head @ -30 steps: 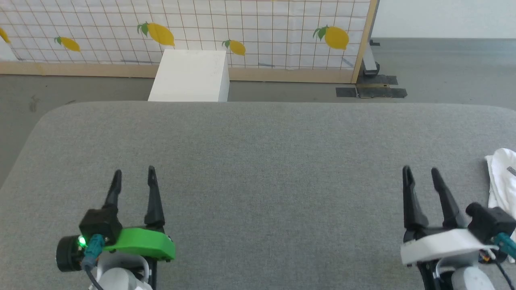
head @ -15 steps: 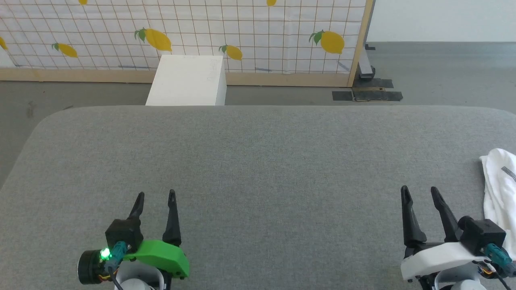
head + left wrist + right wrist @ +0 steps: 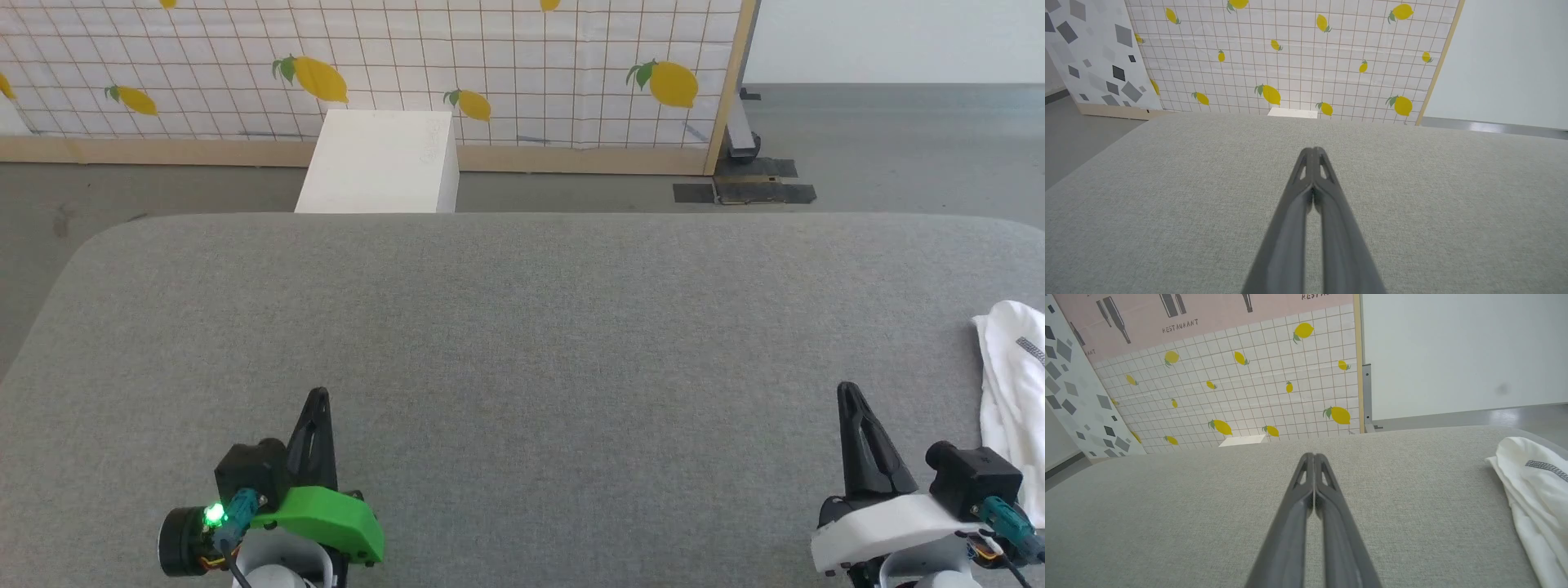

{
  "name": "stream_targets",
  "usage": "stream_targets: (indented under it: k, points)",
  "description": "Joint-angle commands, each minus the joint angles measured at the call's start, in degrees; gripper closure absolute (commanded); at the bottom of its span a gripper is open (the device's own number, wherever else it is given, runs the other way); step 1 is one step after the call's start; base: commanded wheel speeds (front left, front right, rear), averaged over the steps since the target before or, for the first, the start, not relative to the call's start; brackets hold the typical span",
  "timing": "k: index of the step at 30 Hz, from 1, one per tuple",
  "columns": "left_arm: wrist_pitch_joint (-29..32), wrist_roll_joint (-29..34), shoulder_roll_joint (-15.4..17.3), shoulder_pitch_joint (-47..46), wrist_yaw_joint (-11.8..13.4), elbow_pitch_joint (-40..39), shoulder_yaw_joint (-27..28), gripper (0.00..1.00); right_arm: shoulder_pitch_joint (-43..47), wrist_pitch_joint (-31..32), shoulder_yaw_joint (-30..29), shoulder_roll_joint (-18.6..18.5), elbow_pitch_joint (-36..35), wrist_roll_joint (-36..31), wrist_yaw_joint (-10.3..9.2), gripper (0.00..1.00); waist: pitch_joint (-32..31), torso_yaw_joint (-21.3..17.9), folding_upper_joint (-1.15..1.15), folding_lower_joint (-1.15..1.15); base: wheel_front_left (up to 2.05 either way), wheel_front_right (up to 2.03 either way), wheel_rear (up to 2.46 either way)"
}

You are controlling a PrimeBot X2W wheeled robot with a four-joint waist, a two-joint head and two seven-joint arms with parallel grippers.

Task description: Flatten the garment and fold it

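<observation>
White cloth, the garment, lay folded at the far right edge of the grey padded table, with a dark zigzag seam showing near its top. Near it but apart, the right gripper pointed forward, jaws clenched together on nothing. Well across the table, the left gripper was likewise pressed closed and empty. Beyond the table stood a white box before a lemon-print screen.

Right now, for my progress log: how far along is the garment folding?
Done: the garment is flattened, folded and set at the right edge of the grey table. In hand: nothing; the left gripper and right gripper are both shut and empty, apart from it. Left: nothing.
</observation>
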Motion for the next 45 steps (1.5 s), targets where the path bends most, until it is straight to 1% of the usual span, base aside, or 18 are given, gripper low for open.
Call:
stream_targets:
  k: [1,45]
  points:
    - [0.4,0.3,0.0,0.2,0.0,-0.5,0.1,1.00,0.0,0.3,0.1,0.0,-0.4,-0.4,0.00,1.00,0.0,0.0,0.00,0.00,0.00,0.00,0.00]
    - [5.5,3.2,-0.2,1.6,-0.2,-6.0,1.0,1.00,0.1,5.4,1.4,0.0,-4.9,-4.3,-0.03,1.00,0.1,-0.3,0.00,0.00,0.00,0.00,0.00]
